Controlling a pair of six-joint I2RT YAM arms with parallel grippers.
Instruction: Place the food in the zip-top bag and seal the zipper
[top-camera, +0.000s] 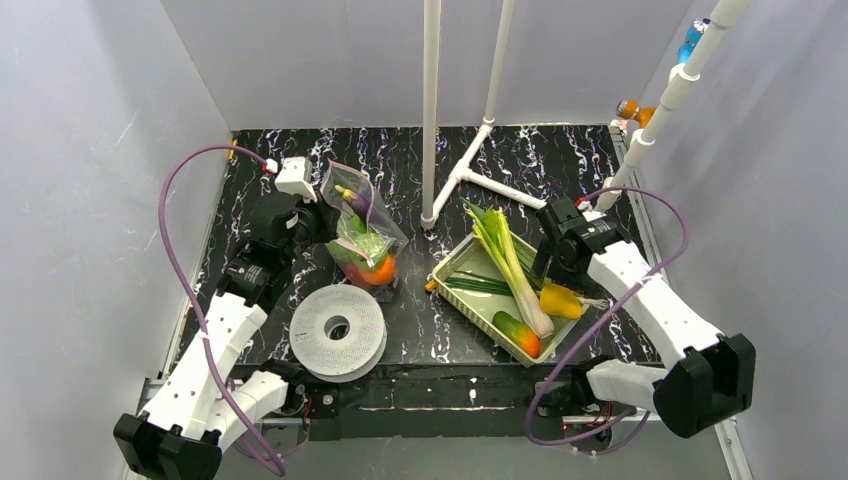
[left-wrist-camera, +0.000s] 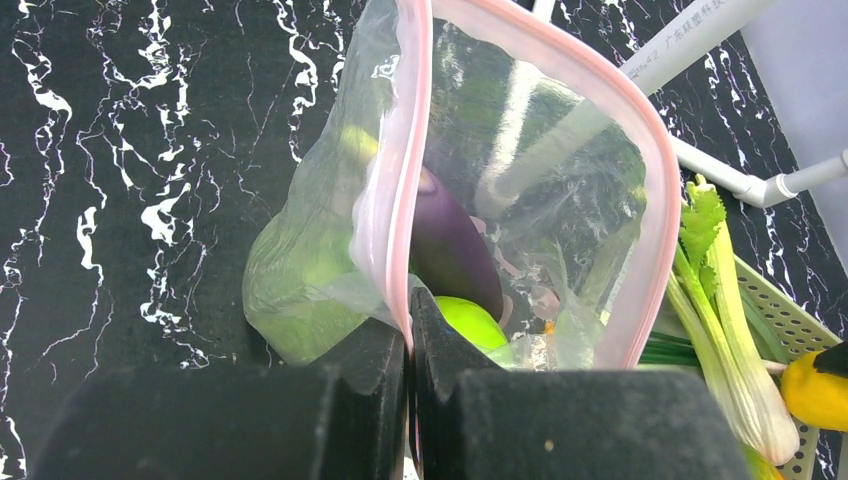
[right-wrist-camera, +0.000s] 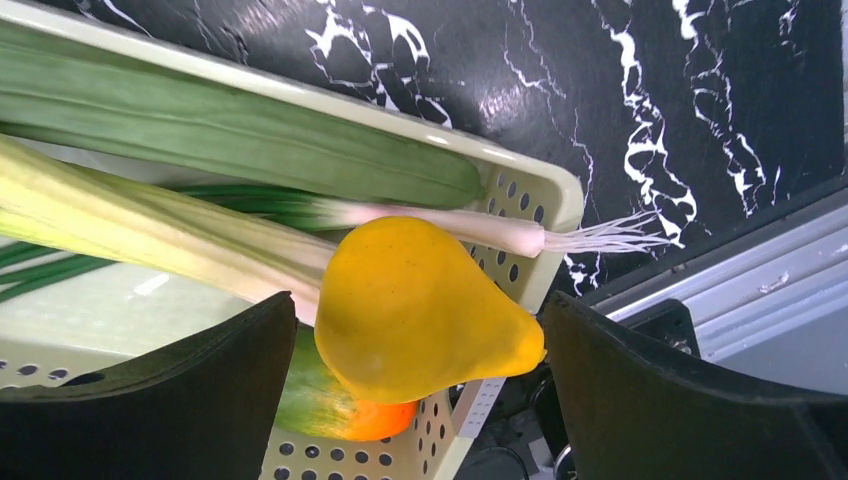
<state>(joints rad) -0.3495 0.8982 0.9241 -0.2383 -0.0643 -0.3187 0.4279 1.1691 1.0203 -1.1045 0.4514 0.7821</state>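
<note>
With the left pincer (left-wrist-camera: 408, 325) pinching the zipper (left-wrist-camera: 418, 100), the spread right pincer (right-wrist-camera: 418, 335) may knock the yellow pear (right-wrist-camera: 400, 285) off the tray (right-wrist-camera: 525, 185).

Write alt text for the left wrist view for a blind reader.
The left gripper pinches the pink zipper of a clear bag, whose mouth gapes open; an eggplant and a green apple lie inside. At right, leeks lie in a pale tray beside a yellow pear, on a black marbled table.
</note>
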